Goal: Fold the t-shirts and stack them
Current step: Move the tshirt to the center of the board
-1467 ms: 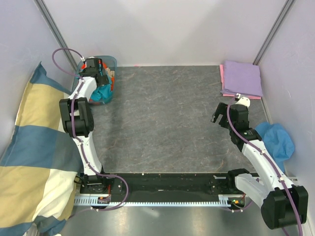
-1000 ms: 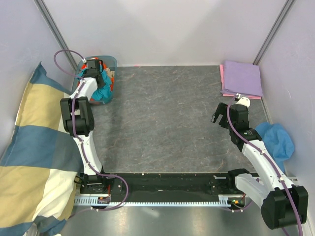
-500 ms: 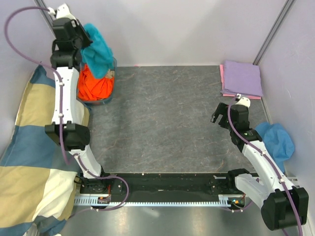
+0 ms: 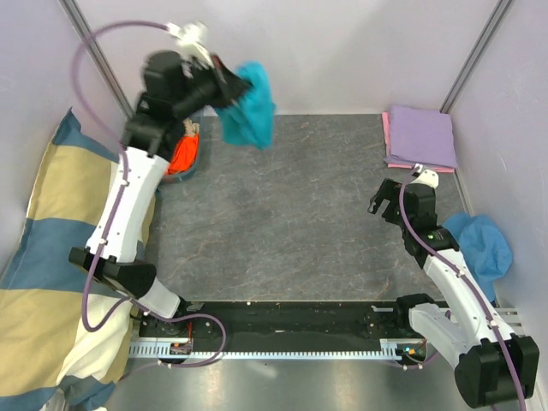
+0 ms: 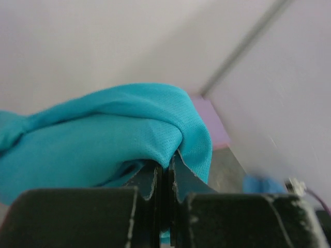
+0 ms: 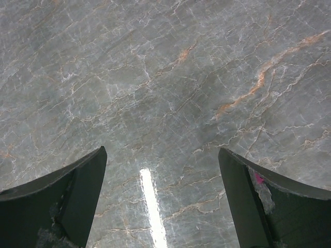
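The teal t-shirt (image 4: 250, 107) hangs bunched in the air above the table's back left, and my left gripper (image 4: 227, 86) is shut on a fold of it. In the left wrist view the teal t-shirt (image 5: 103, 137) drapes over my left gripper (image 5: 166, 170), whose jaws are pressed together on the cloth. An orange t-shirt (image 4: 181, 152) lies crumpled in a bin at the left. At the back right a lavender t-shirt (image 4: 419, 135) lies folded on a pink one (image 4: 386, 128). My right gripper (image 4: 375, 205) stands open and empty above bare table (image 6: 162, 155).
A big yellow-blue-white checked pillow (image 4: 51, 257) fills the left side. A blue cloth lies by the right wall next to my right arm. The bin's rim (image 4: 193, 165) shows under the left arm. Grey marbled tabletop (image 4: 282, 214) spreads between the arms.
My left gripper has lifted the teal t-shirt out of the bin and swung it up and rightwards over the table's back. The orange t-shirt is uncovered. The right arm has barely moved.
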